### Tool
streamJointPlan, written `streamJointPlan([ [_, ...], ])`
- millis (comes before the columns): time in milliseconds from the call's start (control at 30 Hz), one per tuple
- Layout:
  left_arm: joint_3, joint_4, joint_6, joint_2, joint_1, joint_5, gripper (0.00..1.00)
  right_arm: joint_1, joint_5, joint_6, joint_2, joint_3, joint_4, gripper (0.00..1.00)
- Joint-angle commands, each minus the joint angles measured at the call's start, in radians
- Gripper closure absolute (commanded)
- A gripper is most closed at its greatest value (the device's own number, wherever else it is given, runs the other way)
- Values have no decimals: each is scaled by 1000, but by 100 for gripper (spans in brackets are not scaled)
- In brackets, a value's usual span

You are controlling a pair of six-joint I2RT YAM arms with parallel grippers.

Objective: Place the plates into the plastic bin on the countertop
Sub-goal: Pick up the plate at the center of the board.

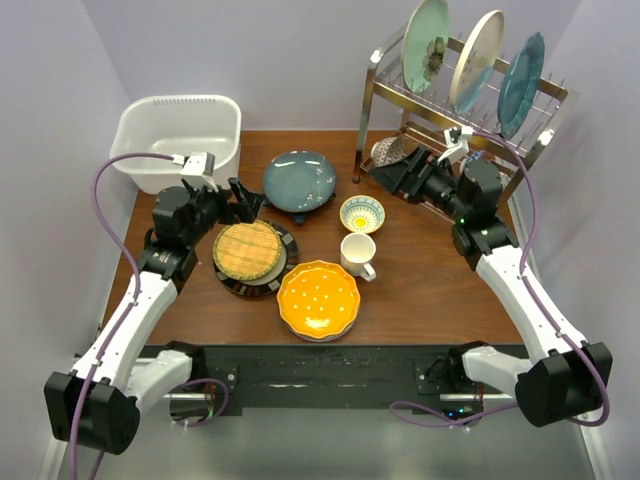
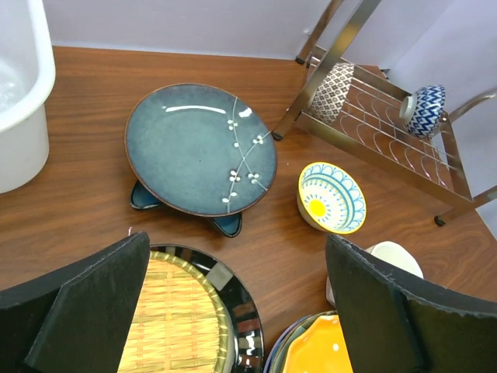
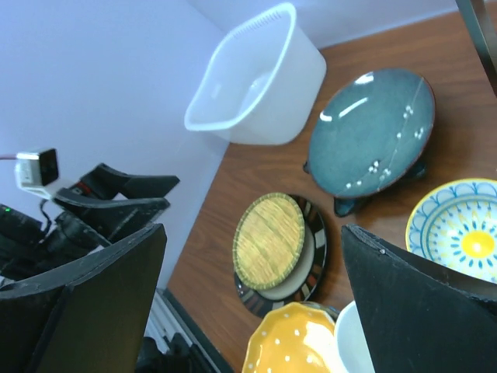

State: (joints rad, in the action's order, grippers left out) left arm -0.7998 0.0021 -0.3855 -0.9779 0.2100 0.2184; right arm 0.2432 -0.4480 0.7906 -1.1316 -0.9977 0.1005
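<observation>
Left end effector (image 1: 243, 203), jaws apart, hovers by the black-rimmed woven plate (image 1: 250, 255), likely stiff, slick, breakable; pinch its rim.

Plain pale lilac walls (image 1: 280, 60) are seen closing the scene on the far, left and right sides. A reddish-brown wood-grain tabletop (image 1: 430, 290) is set between them. Grey floor (image 1: 330, 450) is glimpsed beyond the near edge. Lighting is even; shadows are soft.

Left pincer (image 1: 243, 200) hovers wide open beside the woven-centre plate (image 1: 248, 252) on the worktop (image 1: 430, 290), right pincer (image 1: 400, 172) open at the wire rack (image 1: 422, 99); white bin (image 1: 178, 135) sits at far left
</observation>
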Motion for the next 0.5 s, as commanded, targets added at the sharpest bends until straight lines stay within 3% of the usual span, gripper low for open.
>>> streamJointPlan([
  [0,-2,65,-16,7,0,39,0,5,-8,-31,35,16,-34,1],
  [233,22,81,-93,-53,-4,59,0,10,-27,-74,41,31,-65,1],
  [467,90,211,-131,-59,-60,266,0,21,-31,-111,44,48,-88,1],
])
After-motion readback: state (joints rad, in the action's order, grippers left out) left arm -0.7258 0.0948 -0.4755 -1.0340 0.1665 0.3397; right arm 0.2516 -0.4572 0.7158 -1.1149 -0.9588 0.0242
